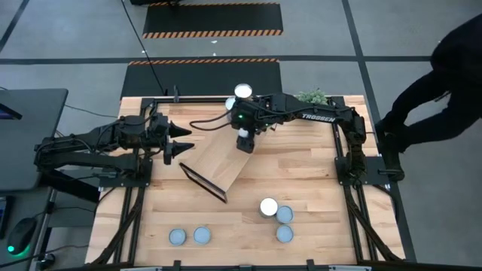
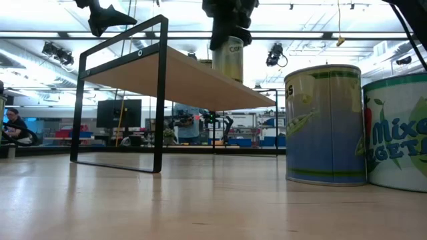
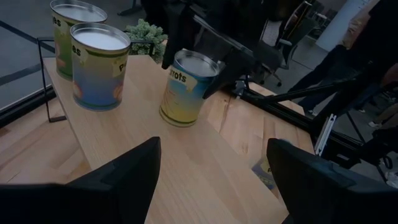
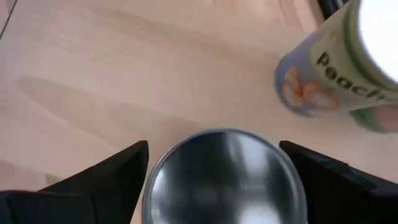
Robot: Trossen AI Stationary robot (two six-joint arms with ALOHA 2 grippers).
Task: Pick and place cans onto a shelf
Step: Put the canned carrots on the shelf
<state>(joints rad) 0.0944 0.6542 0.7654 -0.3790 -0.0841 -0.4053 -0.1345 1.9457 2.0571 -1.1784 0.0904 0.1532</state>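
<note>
Standing by the big wooden surface point(image 1: 316, 181), I see the long shelf point(image 1: 218, 162) lying slantwise in the middle of it, with its black frame legs at each end. The right arm reaches across from its side, and its tool point(image 1: 244, 141) is over the far end of the shelf, open around a carrots can point(image 3: 186, 87). That can looks to be sitting on the board, or very nearly, with a dark finger on each side of it. Two more cans point(image 3: 96, 65) already stand at the far end of the shelf, just beside it. The left arm waits at its own side of the surface, and its tool point(image 1: 179, 147) points at the shelf with its fingers spread wide and nothing in them. Five other cans point(image 1: 269, 207) are down on the surface near the front edge, three in a bunch and two a bit apart. I think the can is about to be gripped. If the tool closes unevenly, the can could wobble and fall over. If the fingers brush it while closing, it could bump the two cans beside it.
</note>
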